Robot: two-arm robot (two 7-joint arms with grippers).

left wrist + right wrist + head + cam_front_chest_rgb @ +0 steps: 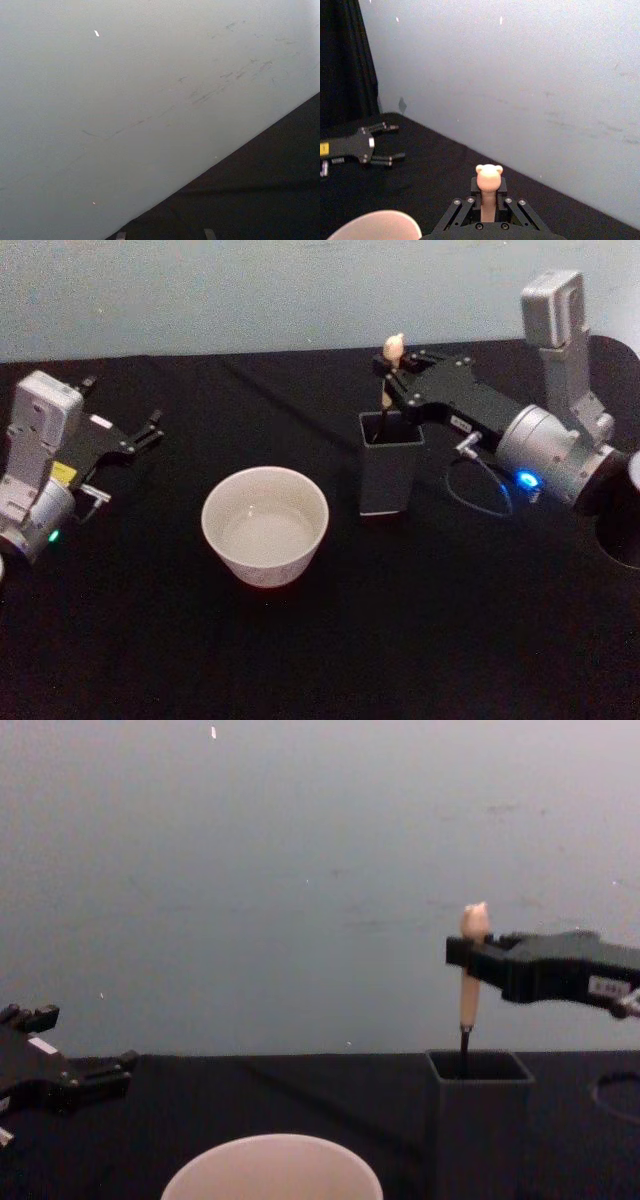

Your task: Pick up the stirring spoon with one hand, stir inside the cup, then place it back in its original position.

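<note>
The right gripper (384,367), fingers clamped on the stirring spoon (394,344) below its knob, holder (390,475) directly beneath the fingers, cup (265,525) to their left, left gripper (154,428) spread open.

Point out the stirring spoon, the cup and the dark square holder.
stirring spoon (467,1000): chest view, on its beige handle.
cup (265,538): head view, on its bare inner floor.
holder (388,478): head view, on its front wall.

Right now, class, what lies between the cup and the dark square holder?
Nothing. In the head view, only bare black table separates the cup from the holder.
</note>
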